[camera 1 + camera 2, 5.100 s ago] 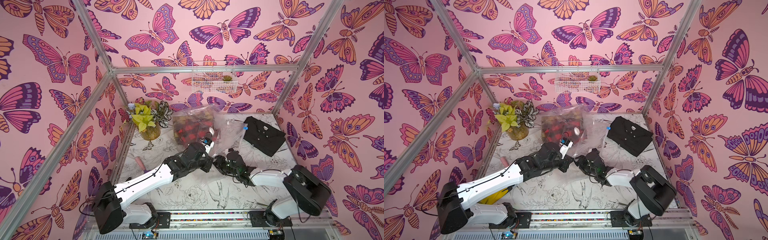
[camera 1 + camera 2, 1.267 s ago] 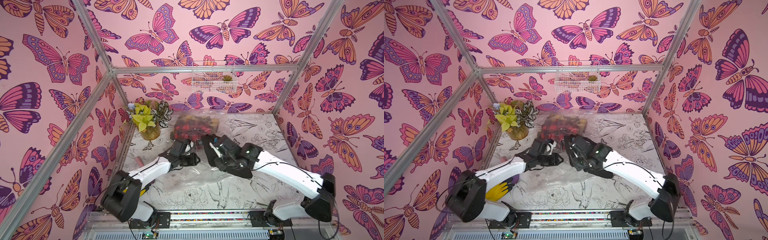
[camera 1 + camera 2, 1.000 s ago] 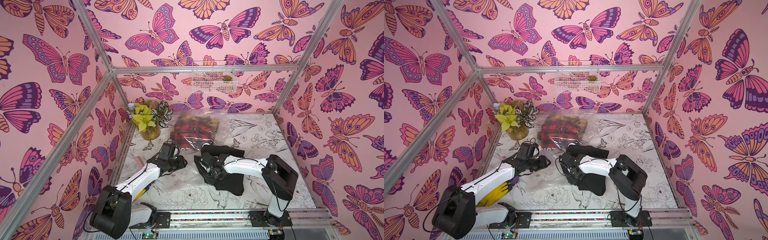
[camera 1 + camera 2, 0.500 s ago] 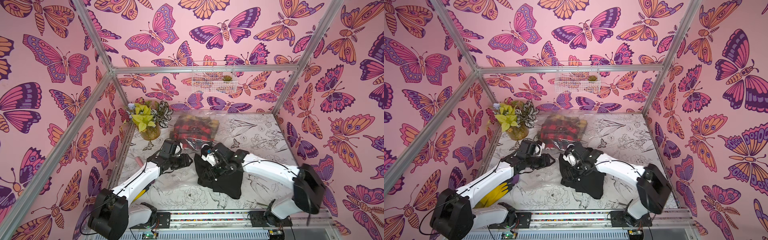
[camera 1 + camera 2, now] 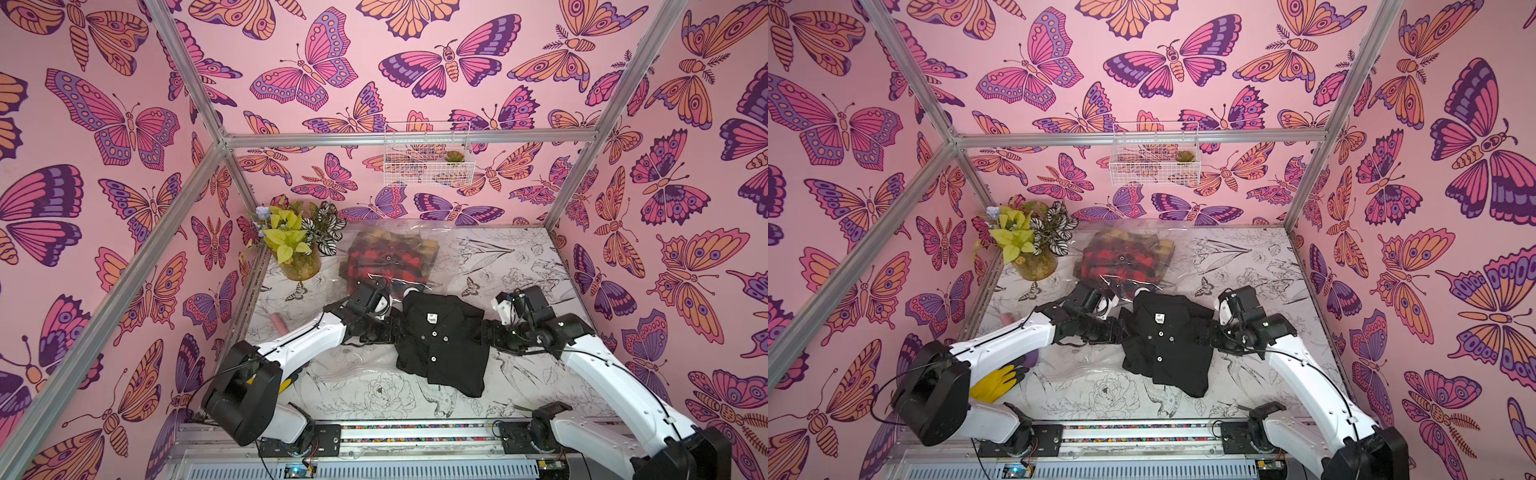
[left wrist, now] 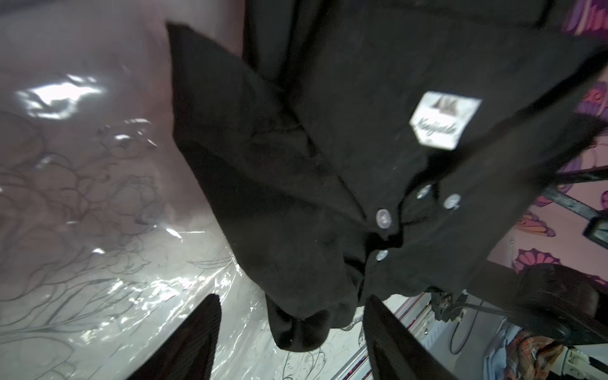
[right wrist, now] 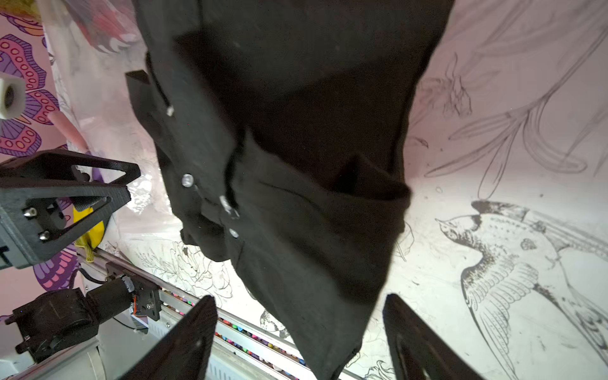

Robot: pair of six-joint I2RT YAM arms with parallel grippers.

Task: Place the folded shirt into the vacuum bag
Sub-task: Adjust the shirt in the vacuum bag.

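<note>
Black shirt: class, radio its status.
Left gripper, right gripper: open, flanking black shirt. Shirt flat, partly over vacuum bag, not visibly inside. Plaid shirt occupies bag's far end.

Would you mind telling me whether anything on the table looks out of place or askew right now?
Yes: the black folded button-up shirt lies crooked and rumpled, its near corner trailing past the clear crinkly vacuum bag onto the table, seemingly on top of the plastic rather than inside.
</note>
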